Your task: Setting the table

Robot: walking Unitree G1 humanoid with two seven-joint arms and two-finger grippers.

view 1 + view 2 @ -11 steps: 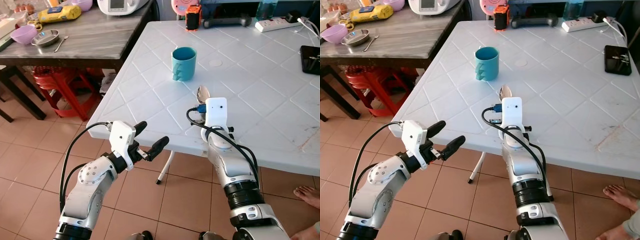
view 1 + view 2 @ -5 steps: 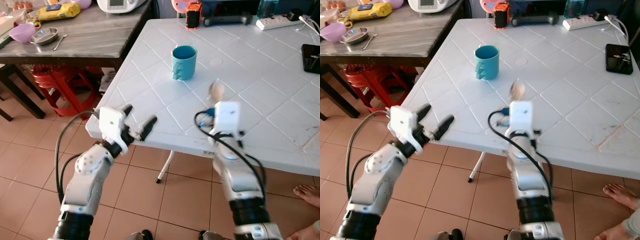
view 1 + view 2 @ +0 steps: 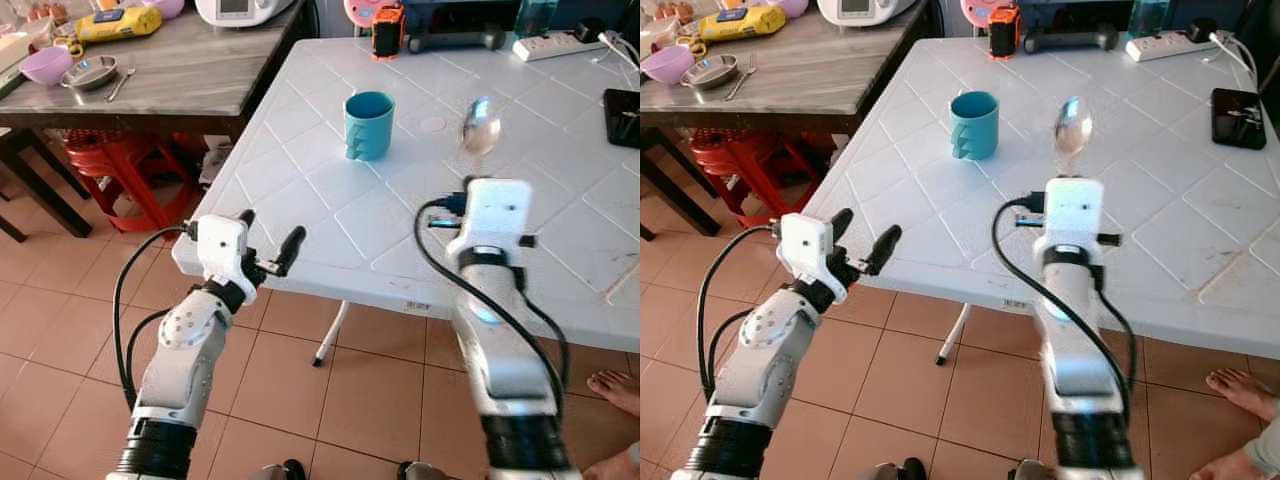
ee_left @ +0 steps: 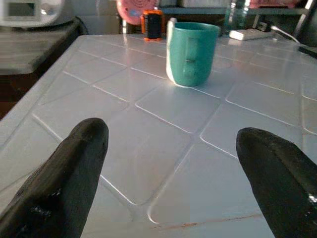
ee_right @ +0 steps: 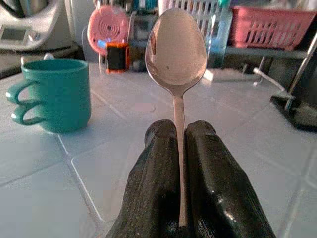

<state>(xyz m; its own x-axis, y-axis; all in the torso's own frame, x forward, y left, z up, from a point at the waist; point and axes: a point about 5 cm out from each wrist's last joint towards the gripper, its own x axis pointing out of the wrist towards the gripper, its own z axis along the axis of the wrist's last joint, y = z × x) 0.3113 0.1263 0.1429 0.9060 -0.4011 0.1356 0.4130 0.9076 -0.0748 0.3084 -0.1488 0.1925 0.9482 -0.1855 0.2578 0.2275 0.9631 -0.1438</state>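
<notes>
A teal mug (image 3: 368, 124) stands on the white table (image 3: 560, 230), toward its left side; the left wrist view also has the mug (image 4: 191, 52). My right gripper (image 5: 180, 144) is shut on a metal spoon (image 5: 177, 47), whose bowl (image 3: 480, 124) sticks up over the table to the right of the mug. My left gripper (image 3: 268, 242) is open at the table's near left corner, with nothing between its fingers (image 4: 74, 163).
A dark wooden table (image 3: 170, 75) at the left holds a purple bowl (image 3: 47, 66), a metal bowl (image 3: 88, 72) and other items. A power strip (image 3: 555, 46) and a black device (image 3: 622, 118) lie at the white table's far right. Red stools (image 3: 130, 165) stand below.
My right arm has lifted and carried the spoon up and to the right over the table. My left gripper has shifted slightly toward the table corner.
</notes>
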